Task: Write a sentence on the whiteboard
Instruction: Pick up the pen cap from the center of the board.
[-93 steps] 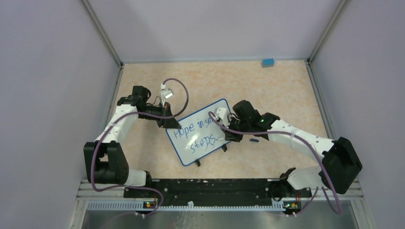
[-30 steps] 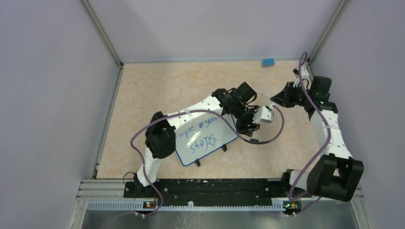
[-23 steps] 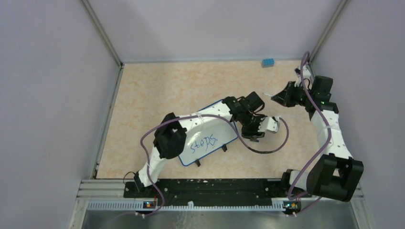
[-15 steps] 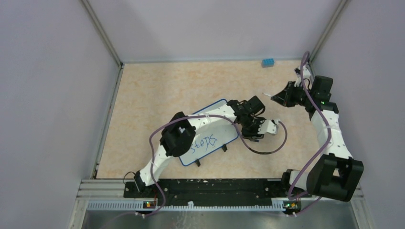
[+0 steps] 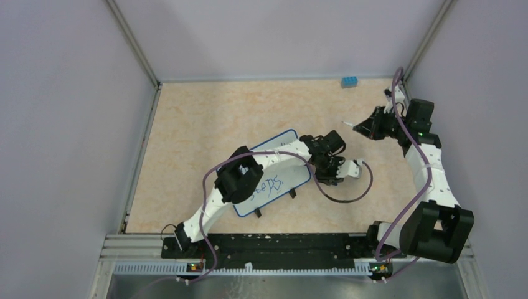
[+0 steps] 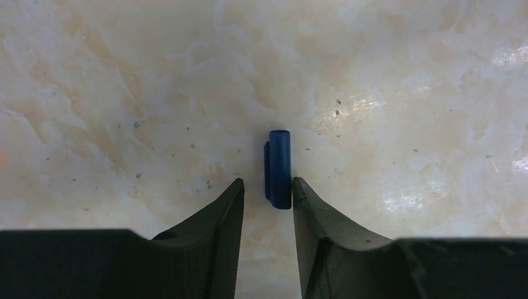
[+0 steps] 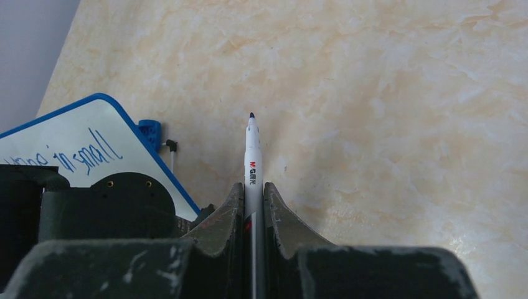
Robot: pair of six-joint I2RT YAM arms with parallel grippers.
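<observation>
The whiteboard [image 5: 289, 140] stands tilted on black feet at mid-table, with my left arm stretched across it. Of the sentence [image 5: 271, 185] only part of the lower blue line shows here; "small" [image 7: 94, 149] shows in the right wrist view. My left gripper [image 5: 333, 179] is down at the table just right of the board. Its jaws [image 6: 268, 182] are open and straddle the near end of a dark blue pen cap [image 6: 278, 165] lying flat, close against the right finger. My right gripper [image 7: 252, 185] is shut on a white marker [image 7: 252, 152], uncapped tip forward, held at the back right [image 5: 350, 124].
A small blue brick [image 5: 349, 81] lies at the far edge by the back wall. The left arm's purple cable [image 5: 352, 193] loops over the table right of the board. A small blue piece [image 7: 149, 132] sits by the board's rim. Walls close in on three sides.
My left arm has reached further right over the board, covering more of the writing, and its jaws have opened around the cap. The right arm has risen and moved to the back right with the marker.
</observation>
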